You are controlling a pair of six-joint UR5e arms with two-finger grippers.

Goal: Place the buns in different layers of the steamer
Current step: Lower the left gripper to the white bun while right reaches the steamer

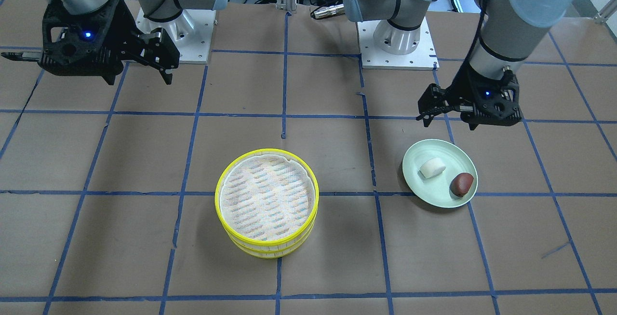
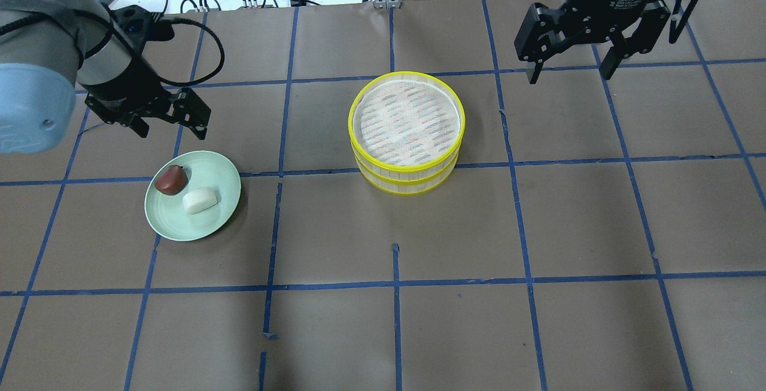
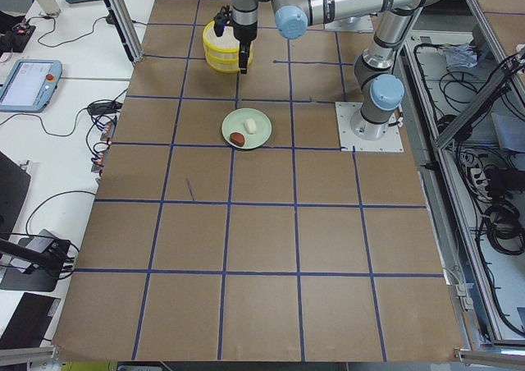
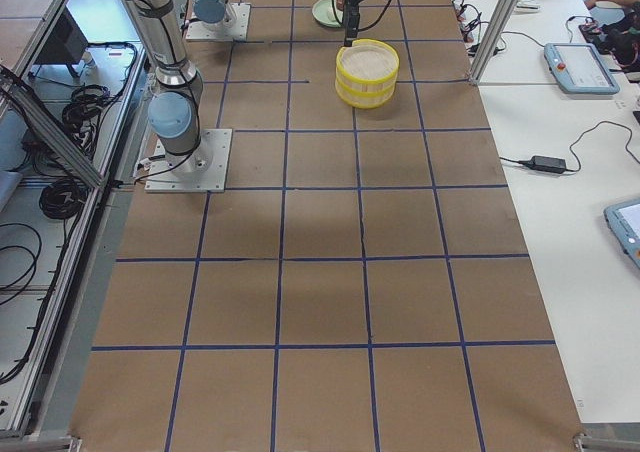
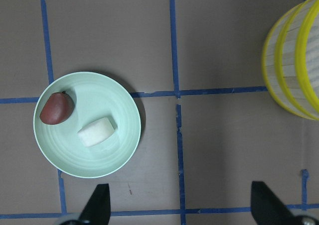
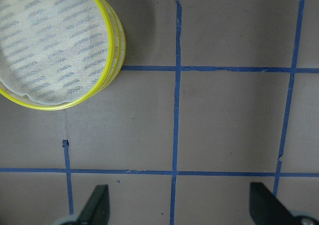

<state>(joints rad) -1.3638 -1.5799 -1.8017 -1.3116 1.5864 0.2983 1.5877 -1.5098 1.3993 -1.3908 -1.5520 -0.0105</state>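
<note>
front view: two yellow-rimmed trays (image 1: 270, 247) sit stacked, the top liner bare. a green plate (image 1: 434, 192), well apart from them, holds both buns: the white bun (image 1: 432, 167) beside the brown bun (image 1: 462, 184), not touching. overhead: the left gripper (image 2: 173, 132) hangs in the air just beside the plate, fingers spread, holding nothing; the right gripper (image 2: 568, 75) hangs off the stack's other side, fingers spread wide, empty. left wrist view: the white bun lies near the plate's middle, long axis slanting across it; the brown bun lies by the rim, narrow tip toward the nearby rim.
</note>
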